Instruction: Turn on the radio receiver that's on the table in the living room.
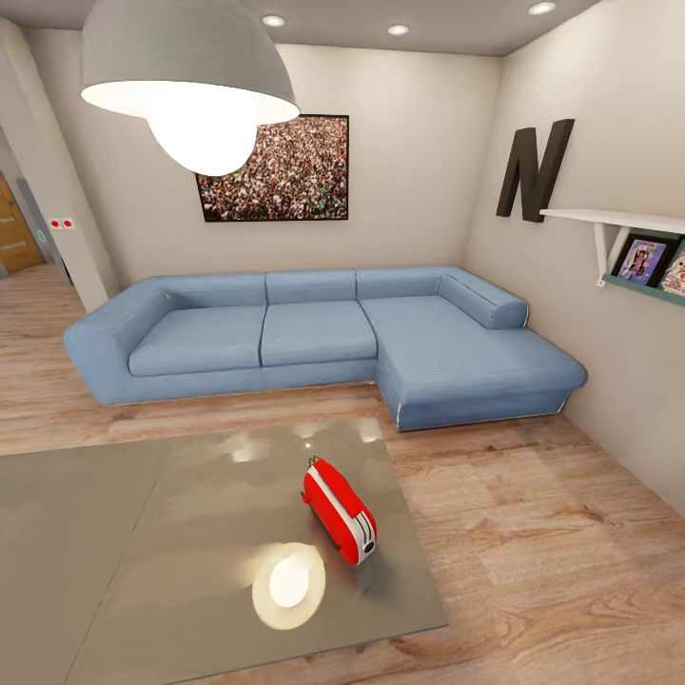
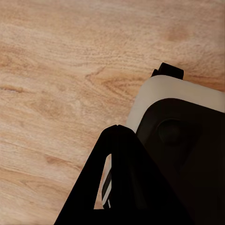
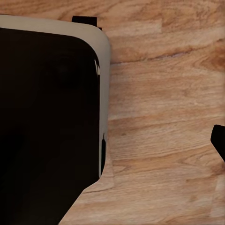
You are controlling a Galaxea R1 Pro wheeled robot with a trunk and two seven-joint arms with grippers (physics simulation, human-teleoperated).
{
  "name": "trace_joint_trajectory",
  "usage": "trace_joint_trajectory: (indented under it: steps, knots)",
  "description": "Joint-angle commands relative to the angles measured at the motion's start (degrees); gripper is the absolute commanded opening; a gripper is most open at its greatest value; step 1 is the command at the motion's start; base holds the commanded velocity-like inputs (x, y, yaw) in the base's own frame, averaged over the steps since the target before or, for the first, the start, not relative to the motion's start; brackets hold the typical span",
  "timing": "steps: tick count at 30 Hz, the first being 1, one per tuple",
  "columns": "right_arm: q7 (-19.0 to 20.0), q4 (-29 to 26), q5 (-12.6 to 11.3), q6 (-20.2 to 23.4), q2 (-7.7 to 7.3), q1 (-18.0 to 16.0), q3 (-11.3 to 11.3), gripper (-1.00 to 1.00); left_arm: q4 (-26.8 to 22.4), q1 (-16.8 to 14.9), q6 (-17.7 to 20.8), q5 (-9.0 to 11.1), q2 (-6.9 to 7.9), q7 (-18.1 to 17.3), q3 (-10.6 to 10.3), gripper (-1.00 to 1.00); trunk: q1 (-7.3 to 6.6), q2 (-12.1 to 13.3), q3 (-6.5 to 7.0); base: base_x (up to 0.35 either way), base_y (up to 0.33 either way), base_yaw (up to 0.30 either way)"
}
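Observation:
The red radio receiver (image 1: 340, 512) with white stripes lies on the glossy grey-beige table (image 1: 143, 533), near the table's right edge. Its white end panel with the dark knob faces the camera. The living room shows a light wood floor (image 1: 533, 533) and beige walls. In the left wrist view a dark finger (image 2: 122, 187) of my left gripper hangs over wood floor beside my own base (image 2: 187, 136). In the right wrist view a dark fingertip (image 3: 218, 140) shows at the picture's edge above the floor. Neither wrist view reveals how the jaws stand.
A blue L-shaped sofa (image 1: 314, 333) stands behind the table against the far wall. Above it hang a crowd photo (image 1: 276, 171) and a big dark letter N (image 1: 533, 171). A grey pendant lamp (image 1: 185, 67) hangs close ahead. A wall shelf (image 1: 628, 224) juts out at right.

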Motion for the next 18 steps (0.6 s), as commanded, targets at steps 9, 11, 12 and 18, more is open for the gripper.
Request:
trace_joint_trajectory:
  steps: [9, 11, 12, 18]
  knots:
    - [0.0, 0.0, 0.1, 0.0, 0.04, 0.0, -0.1, 1.0, 0.0, 0.0, 0.0, 0.0, 0.0, 0.0, 0.0, -1.0, 0.0, 0.0, 0.0, 0.0, 0.0, 0.0]
    - [0.0, 0.0, 0.0, 0.0, 0.03, 0.0, -0.1, 1.0, 0.0, 0.0, 0.0, 0.0, 0.0, 0.0, 0.0, -1.0, 0.0, 0.0, 0.0, 0.0, 0.0, 0.0]
    - [0.0, 0.0, 0.0, 0.0, 0.04, 0.0, -0.1, 1.0, 0.0, 0.0, 0.0, 0.1, 0.0, 0.0, 0.0, -1.0, 0.0, 0.0, 0.0, 0.0, 0.0, 0.0]
    - [0.0, 0.0, 0.1, 0.0, 0.05, 0.0, -0.1, 1.0, 0.0, 0.0, 0.0, 0.0, 0.0, 0.0, 0.0, -1.0, 0.0, 0.0, 0.0, 0.0, 0.0, 0.0]
